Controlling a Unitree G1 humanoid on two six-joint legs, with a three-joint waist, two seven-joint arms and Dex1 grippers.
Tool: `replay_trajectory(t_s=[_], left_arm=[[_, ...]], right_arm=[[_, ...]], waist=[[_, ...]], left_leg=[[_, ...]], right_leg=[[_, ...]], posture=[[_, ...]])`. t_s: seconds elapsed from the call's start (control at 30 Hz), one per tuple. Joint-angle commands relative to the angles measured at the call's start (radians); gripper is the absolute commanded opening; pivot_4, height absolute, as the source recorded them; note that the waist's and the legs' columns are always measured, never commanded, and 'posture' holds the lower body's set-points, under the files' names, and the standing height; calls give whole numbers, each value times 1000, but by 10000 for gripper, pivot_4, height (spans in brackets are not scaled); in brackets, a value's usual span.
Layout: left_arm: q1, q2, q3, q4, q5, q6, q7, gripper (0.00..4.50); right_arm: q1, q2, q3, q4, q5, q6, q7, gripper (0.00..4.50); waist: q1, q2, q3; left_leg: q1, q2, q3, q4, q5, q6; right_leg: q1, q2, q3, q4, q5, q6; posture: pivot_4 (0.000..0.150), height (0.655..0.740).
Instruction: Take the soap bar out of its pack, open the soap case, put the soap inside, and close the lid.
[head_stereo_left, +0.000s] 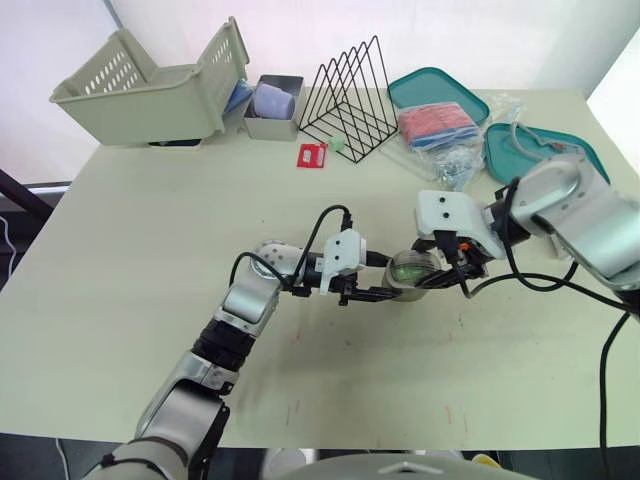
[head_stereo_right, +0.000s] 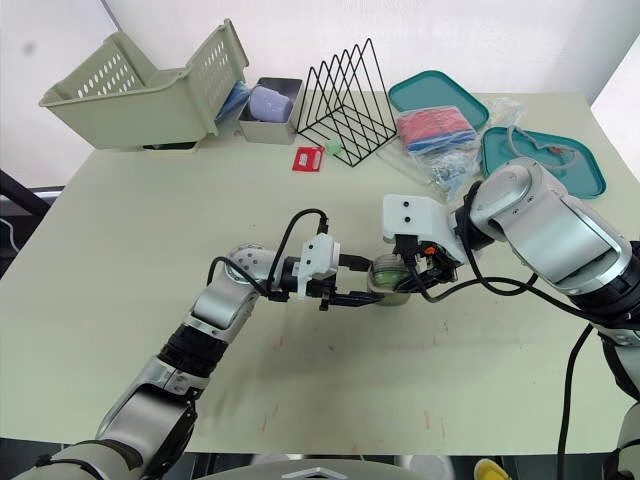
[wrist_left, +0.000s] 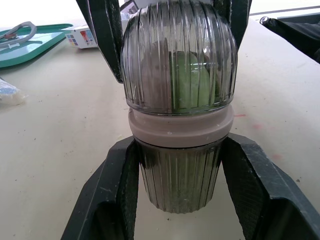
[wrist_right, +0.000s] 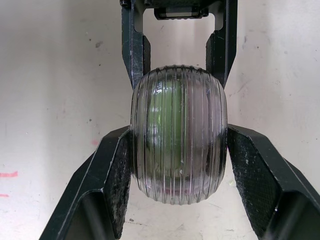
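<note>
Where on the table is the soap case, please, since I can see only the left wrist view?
Observer: The soap case is just right of the middle of the table, well short of the wire rack at the far edge.
Operator: Thank you. Is the other arm's hold on it square?
Observer: It looks so: the right gripper has its fingers pressed on opposite sides of the lid, at its widest.
</note>
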Motion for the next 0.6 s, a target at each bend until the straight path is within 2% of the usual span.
replay_trajectory(t_s=[0.03, 0.53, 0.6], left_arm=[[-1, 2, -12, 16, 26, -1, 17, 19522], [0, 4, -18, 18, 27, -5, 12, 19522], [1, 4, -19, 18, 27, -6, 12, 19522]], right_arm=[[-19, -8, -38, -5, 1, -15, -3, 29047], [-27, -20, -75, -22, 54, -1, 11, 29047], [-25, -19, -83, -21, 62, -3, 7, 34545]], waist=[[0, 0, 0], [0, 0, 0], [0, 0, 0]], left_leg=[[0, 0, 0, 0, 0, 0], [0, 0, 0, 0, 0, 0], [0, 0, 0, 0, 0, 0]], right_leg=[[0, 0, 0, 0, 0, 0], [0, 0, 0, 0, 0, 0], [0, 0, 0, 0, 0, 0]], posture=[[1500, 7400], [1500, 7400], [1500, 7400]])
